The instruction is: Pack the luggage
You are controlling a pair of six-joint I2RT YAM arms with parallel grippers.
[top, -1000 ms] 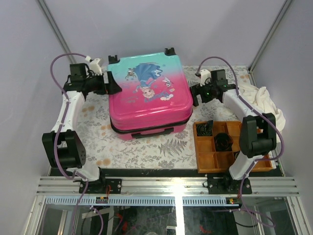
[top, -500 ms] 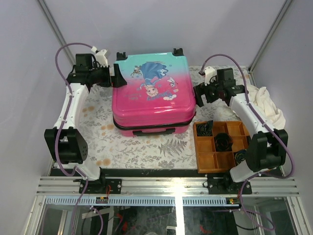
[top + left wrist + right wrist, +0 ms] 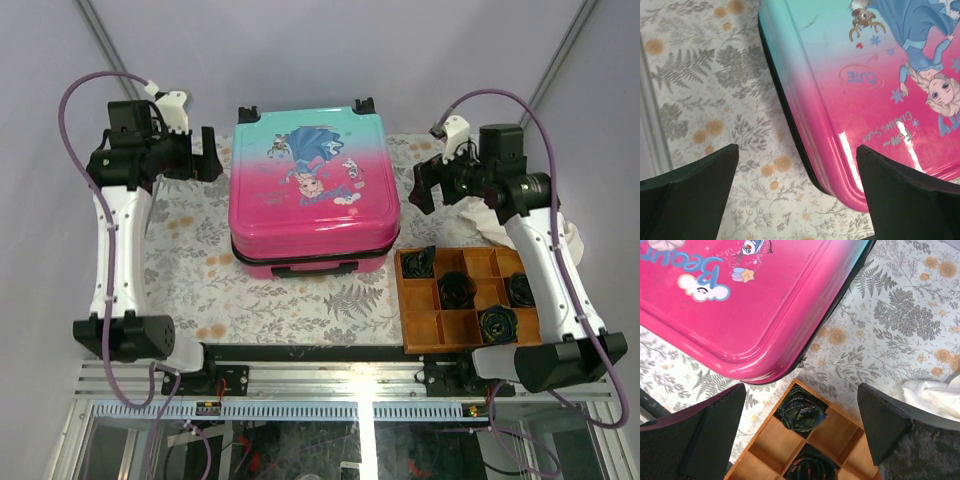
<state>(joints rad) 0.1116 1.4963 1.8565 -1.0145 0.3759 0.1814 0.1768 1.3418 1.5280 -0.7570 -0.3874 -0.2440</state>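
The luggage lies flat and closed in the middle of the table, pink-to-teal shell with the princess print facing up. It also shows in the left wrist view and in the right wrist view. My left gripper is open and empty, raised just left of the case's far left corner. My right gripper is open and empty, raised to the right of the case, above the table and the tray's far end. Neither gripper touches the case.
A brown wooden compartment tray stands at the front right with several dark rolled items in its cells; it shows in the right wrist view. A white cloth lies bunched at the right edge. The tablecloth has a floral print.
Both arms have lifted and drawn outward from the sides of the case. The case shifted slightly to the right and back between the first frames and now lies still.
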